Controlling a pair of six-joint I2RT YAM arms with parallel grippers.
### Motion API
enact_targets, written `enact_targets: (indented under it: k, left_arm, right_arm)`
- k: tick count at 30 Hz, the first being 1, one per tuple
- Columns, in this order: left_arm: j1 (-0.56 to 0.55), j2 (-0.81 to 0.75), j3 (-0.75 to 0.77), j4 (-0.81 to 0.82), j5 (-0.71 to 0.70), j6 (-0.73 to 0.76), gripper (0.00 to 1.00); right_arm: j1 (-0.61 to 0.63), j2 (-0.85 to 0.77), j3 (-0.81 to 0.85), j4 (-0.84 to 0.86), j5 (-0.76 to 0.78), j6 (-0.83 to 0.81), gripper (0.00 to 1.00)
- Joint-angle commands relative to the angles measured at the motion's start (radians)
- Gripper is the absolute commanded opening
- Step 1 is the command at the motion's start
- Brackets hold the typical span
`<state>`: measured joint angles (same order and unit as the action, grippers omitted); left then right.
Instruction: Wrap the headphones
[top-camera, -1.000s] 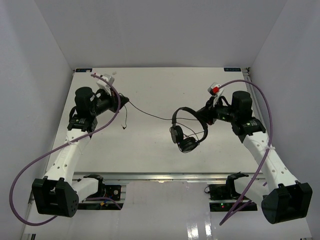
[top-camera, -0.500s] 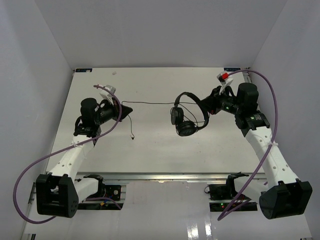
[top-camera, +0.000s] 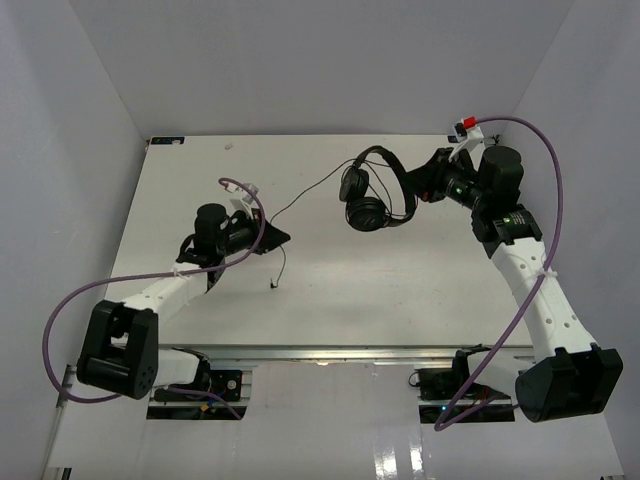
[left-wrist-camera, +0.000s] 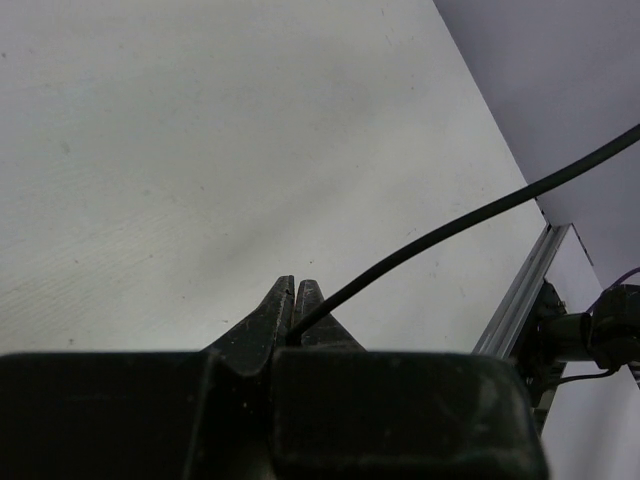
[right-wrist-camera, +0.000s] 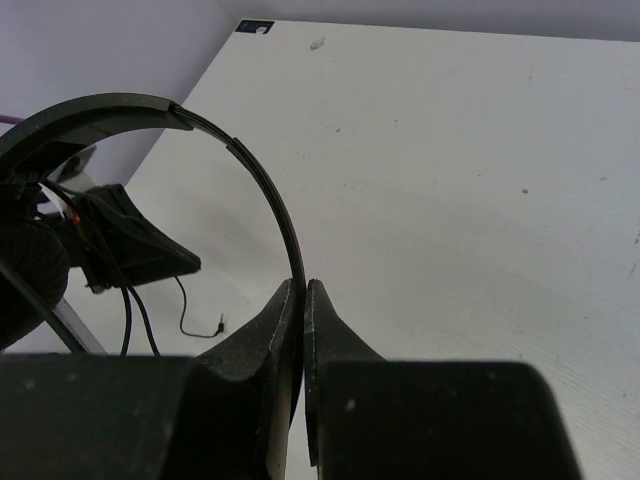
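Tension matters most from overhead: my right end effector (top-camera: 412, 192) holds the headphones (top-camera: 372, 190) over the far tabletop (top-camera: 330, 290), with my left end effector (top-camera: 278, 238) well apart. I judge the cable (top-camera: 303, 196) needs steady tautness while winding.

Left wrist: tips clamped on that cable.

Right wrist: tips clamped on the headband (right-wrist-camera: 255, 170).

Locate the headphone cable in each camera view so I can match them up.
Top external: the cable runs from the headphones down-left to the left gripper, its plug end trailing past it.
Left wrist: the cable rises from the shut jaws to the right edge.
Right wrist: lower left, cable strands by the earcup and the loose plug end.
Shared landmark: the left gripper, shut on the cable.
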<state>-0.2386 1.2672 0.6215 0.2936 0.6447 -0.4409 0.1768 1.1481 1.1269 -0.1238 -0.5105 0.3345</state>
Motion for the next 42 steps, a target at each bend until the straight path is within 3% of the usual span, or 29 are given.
enact_targets:
  k: [1, 9, 22, 32, 42]
  left_arm:
    - [-0.093, 0.07, 0.036, 0.009, -0.069, -0.015, 0.0]
    - [-0.321, 0.185, 0.098, -0.028, -0.208, -0.019, 0.0]
    - [-0.496, 0.182, 0.2, -0.108, -0.355, -0.012, 0.0]
    - [-0.591, 0.329, 0.321, -0.147, -0.352, -0.016, 0.0]
    - [-0.63, 0.394, 0.349, -0.152, -0.373, -0.022, 0.0]
  right_arm:
    - [-0.005, 0.004, 0.059, 0.089, 0.06, 0.111, 0.08]
    - [-0.005, 0.044, 0.022, 0.112, 0.218, 0.196, 0.08]
    - [0.014, 0.071, -0.079, 0.155, 0.563, 0.15, 0.08]
    - [0.051, 0.112, -0.098, 0.181, 0.63, 0.132, 0.08]
    - [0.046, 0.134, -0.102, 0.206, 0.574, 0.201, 0.08]
